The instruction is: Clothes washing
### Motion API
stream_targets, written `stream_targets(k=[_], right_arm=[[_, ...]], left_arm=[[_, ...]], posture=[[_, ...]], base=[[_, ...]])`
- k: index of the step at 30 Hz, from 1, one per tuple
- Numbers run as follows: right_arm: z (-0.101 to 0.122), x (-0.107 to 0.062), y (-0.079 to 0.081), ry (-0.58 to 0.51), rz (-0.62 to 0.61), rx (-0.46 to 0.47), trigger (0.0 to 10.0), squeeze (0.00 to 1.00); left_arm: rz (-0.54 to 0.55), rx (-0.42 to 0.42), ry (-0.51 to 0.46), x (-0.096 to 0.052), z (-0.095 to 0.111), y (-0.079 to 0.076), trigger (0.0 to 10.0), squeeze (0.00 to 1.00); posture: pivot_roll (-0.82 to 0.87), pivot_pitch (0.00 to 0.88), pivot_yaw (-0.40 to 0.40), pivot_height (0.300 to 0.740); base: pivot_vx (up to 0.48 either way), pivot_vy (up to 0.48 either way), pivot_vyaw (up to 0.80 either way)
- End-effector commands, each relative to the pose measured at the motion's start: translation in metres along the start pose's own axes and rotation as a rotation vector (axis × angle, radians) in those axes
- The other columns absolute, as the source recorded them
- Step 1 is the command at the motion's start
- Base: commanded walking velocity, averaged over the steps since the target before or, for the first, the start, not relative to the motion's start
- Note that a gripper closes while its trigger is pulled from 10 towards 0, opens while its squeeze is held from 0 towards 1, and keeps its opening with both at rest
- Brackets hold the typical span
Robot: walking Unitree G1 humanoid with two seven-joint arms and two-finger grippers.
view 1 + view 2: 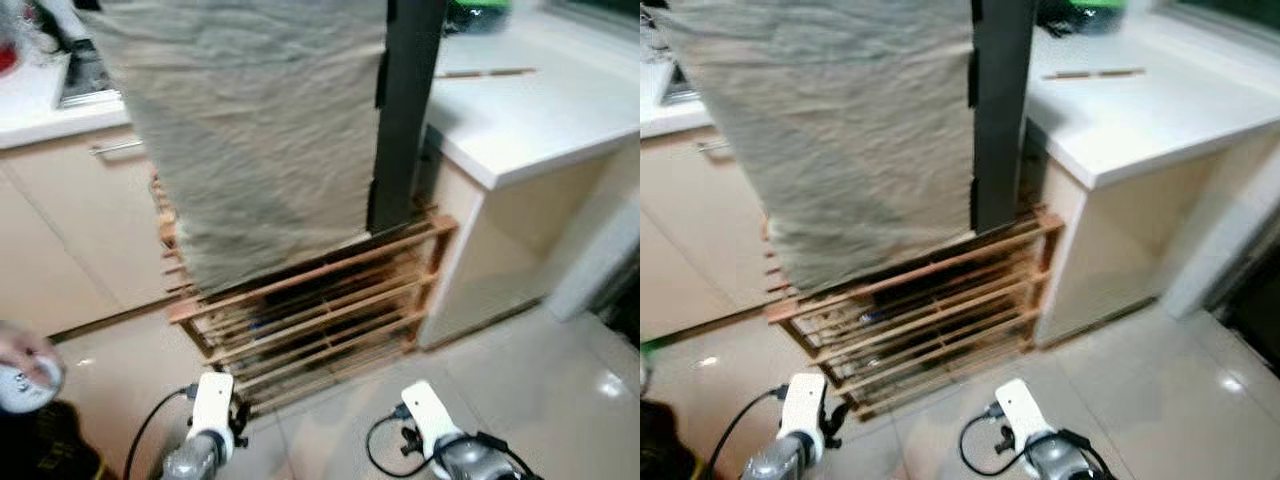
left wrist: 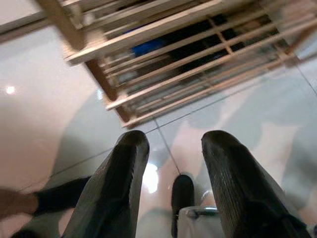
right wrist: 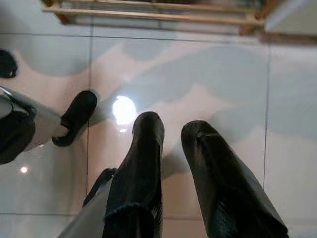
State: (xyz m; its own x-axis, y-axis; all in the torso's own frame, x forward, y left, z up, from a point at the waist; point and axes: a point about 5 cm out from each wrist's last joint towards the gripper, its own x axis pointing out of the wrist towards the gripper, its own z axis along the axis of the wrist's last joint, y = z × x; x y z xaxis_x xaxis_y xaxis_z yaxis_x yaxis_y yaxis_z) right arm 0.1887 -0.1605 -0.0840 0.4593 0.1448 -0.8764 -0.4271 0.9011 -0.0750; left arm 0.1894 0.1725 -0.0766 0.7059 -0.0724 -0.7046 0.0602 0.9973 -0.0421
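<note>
A large beige cloth hangs down in front of me, draped over the front of a tall dark box that stands on a wooden slatted rack on the floor. A dark upright panel stands beside the cloth. Both my arms hang low near the floor tiles. My left gripper is open with nothing between its fingers, pointing at the foot of the rack. My right gripper is open too, over bare tile, with the rack's lowest bar beyond it.
A white counter with a thin stick on it stands at the right. Cream cabinet doors run along the left. A person's hand holding a white object is at the lower left. Glossy tile floor spreads at the right.
</note>
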Motion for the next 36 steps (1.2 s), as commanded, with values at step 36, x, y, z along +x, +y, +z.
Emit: stream_targets(k=[36], right_arm=[[0.0, -0.001, -0.009, 0.013, -0.076, 0.039, 10.0, 0.0]], left_arm=[[0.012, -0.02, 0.012, -0.004, -0.01, 0.002, 10.0, 0.0]], posture=[[-0.05, 0.009, 0.048, 0.74]], base=[[0.128, 0.0, 0.53]])
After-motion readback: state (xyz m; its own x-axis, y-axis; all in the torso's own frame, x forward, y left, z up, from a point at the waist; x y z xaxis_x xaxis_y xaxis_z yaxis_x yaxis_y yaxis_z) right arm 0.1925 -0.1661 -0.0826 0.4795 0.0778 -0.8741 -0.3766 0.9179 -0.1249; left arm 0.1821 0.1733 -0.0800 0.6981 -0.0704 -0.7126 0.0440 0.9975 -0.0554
